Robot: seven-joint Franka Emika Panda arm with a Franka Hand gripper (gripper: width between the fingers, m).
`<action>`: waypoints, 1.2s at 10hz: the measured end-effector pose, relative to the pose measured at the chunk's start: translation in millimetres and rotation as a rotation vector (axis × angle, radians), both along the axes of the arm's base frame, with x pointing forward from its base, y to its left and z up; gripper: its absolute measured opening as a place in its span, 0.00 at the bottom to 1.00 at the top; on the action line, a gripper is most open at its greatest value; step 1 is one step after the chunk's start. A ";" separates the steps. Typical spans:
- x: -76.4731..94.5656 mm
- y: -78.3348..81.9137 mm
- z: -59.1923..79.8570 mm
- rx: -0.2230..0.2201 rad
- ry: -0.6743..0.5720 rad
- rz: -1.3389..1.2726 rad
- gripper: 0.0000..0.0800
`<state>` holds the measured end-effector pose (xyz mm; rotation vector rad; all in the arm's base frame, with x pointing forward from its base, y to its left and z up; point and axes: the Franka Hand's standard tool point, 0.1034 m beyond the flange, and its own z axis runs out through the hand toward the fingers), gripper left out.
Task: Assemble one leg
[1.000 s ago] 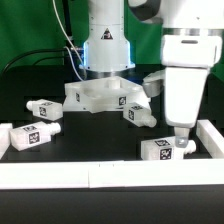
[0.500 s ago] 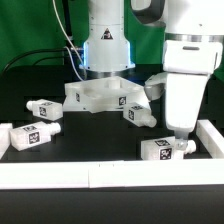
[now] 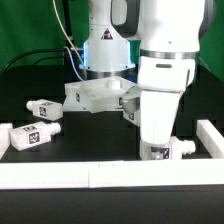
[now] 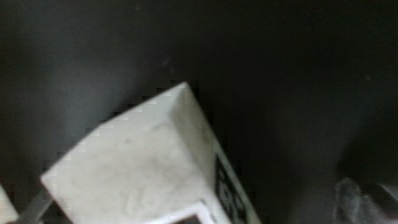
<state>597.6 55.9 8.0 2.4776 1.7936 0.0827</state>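
Swung toward the exterior view's left since half a second ago, and now standing straight over the leg [image 3: 180,151] at the front of the black worktop [image 3: 90,135], on the exterior view's right. Covers most of that leg with the broad white wrist housing; leaves only a low strip of the block and its end toward the exterior view's right showing beneath. Hides the hand [image 3: 163,146] almost wholly behind the housing, down at the level of the leg. The fingers are apart, not clamped on the block; contact not visible.

Seen from the wrist: a close, blurred white corner of the leg [image 4: 151,160] tilted across the dark worktop, with a sliver of its black-and-white tag [image 4: 228,190] along one edge.

Elsewhere, unchanged from the earlier frames: the square top [image 3: 95,96] lying near the arm base [image 3: 105,45]; a second leg [image 3: 45,107] beside it on the exterior view's left; a third leg [image 3: 28,138] nearer the front, well apart from the arm. A fourth leg [image 3: 129,112] just beside the square top, now partly covered by the housing. Along the front edge, a low white rail [image 3: 70,175], and another rail [image 3: 212,135] down the exterior view's right side, close to the leg under the arm.
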 end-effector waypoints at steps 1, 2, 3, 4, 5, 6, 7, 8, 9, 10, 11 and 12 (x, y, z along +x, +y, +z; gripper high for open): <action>1.0 1.3 0.4 0.007 -0.015 0.002 0.81; 0.1 1.0 -0.3 0.005 -0.011 0.001 0.79; 0.1 1.0 -0.3 0.005 -0.011 0.001 0.79; 0.1 1.0 -0.3 0.005 -0.011 0.001 0.56; 0.1 1.0 -0.3 0.005 -0.011 0.002 0.56; 0.4 1.0 -0.2 0.005 -0.012 0.001 0.35; 0.4 1.0 -0.2 0.005 -0.012 0.002 0.35; 0.3 1.0 -0.2 0.005 -0.012 0.002 0.35; 0.3 1.0 -0.2 0.005 -0.012 0.002 0.35; 0.6 -0.4 0.1 0.005 -0.012 0.000 0.35; 1.7 -10.7 6.7 -0.002 -0.019 -0.007 0.35; 1.1 -29.1 16.9 -0.016 -0.025 0.004 0.35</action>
